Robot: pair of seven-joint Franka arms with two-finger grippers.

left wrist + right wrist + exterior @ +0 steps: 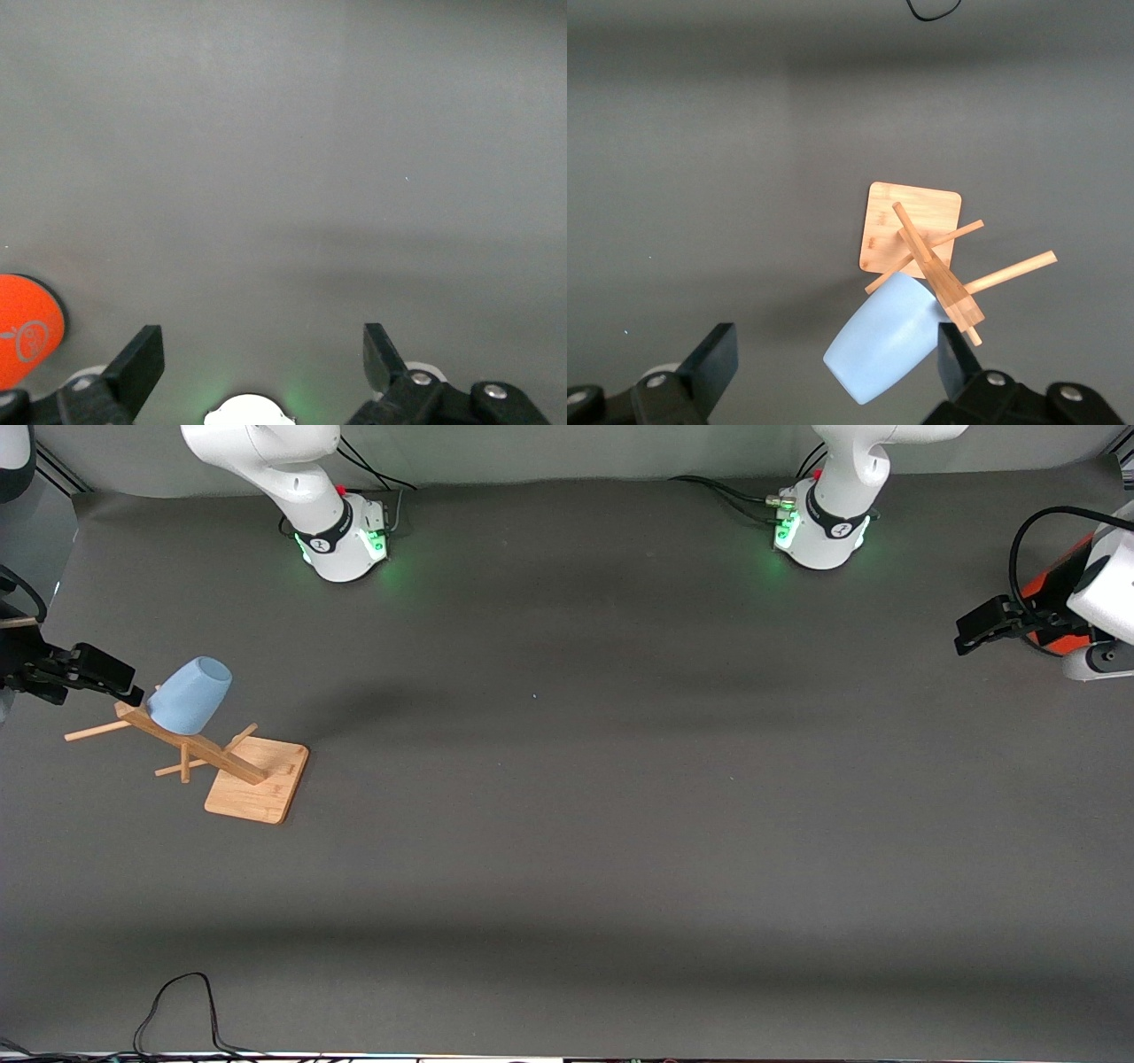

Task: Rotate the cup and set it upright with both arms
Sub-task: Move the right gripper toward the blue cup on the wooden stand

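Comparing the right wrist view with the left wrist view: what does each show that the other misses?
Only the right wrist view shows the pale-blue cup hung upside down on a peg of the wooden rack, under the open right gripper. Only the left wrist view shows an orange disc at the frame edge, beside the open left gripper. Both show the grey table.

The pale-blue cup point(190, 695) hangs upside down and tilted on a peg of the wooden rack point(232, 764), base pointing up. It sits toward the right arm's end of the counter point(620, 779), matte and tapered, wider at the rim.
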